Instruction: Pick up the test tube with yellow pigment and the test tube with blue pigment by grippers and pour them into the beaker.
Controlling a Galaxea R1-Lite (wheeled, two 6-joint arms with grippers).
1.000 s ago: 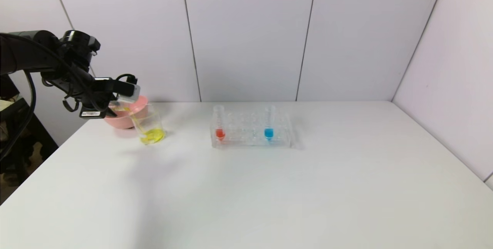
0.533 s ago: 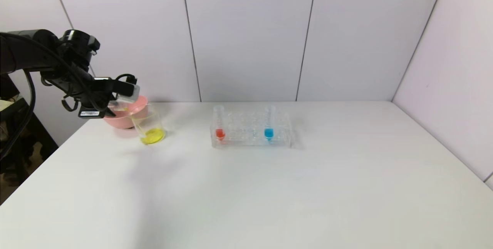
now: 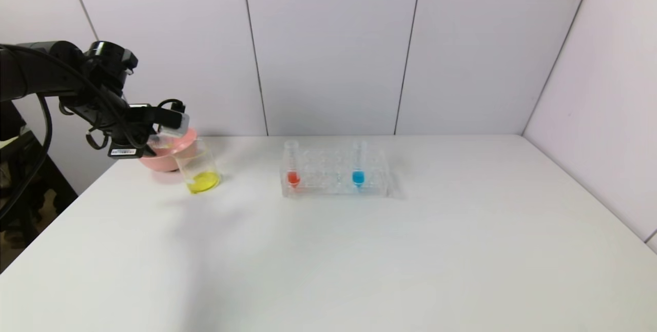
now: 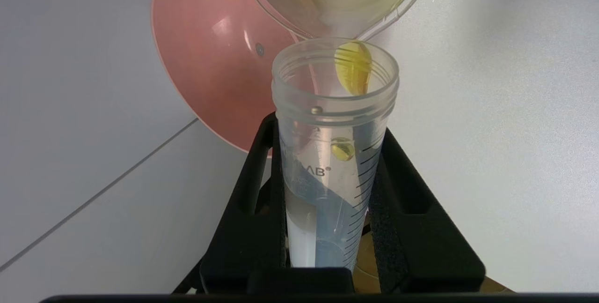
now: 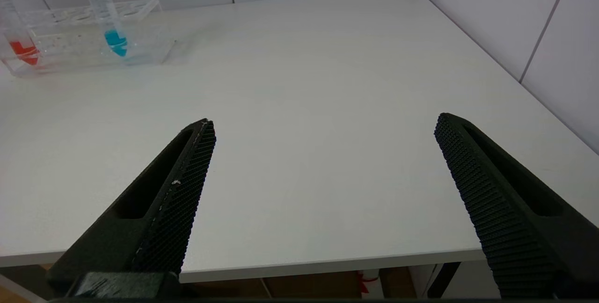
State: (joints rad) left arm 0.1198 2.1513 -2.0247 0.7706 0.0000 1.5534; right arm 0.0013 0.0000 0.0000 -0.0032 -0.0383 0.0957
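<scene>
My left gripper (image 3: 156,139) is at the table's far left, shut on the test tube with yellow pigment (image 4: 334,162). The tube is tipped with its mouth at the rim of the beaker (image 3: 199,170). Only yellow drops cling inside the tube, and yellow liquid lies in the beaker's bottom. In the left wrist view the beaker's lip (image 4: 337,8) is just beyond the tube mouth, between my left gripper's (image 4: 329,127) fingers. The test tube with blue pigment (image 3: 358,165) stands upright in the rack and also shows in the right wrist view (image 5: 110,22). My right gripper (image 5: 324,120) is open and empty over the table's near edge.
A pink bowl (image 3: 177,150) sits right behind the beaker. The clear plastic rack (image 3: 333,180) stands at mid-table and also holds a tube with red liquid (image 3: 292,168). White walls close in at the back and right.
The yellow stream into the beaker has stopped and the liquid has settled. My left gripper has barely moved with the tube. The rack and its tubes have not moved.
</scene>
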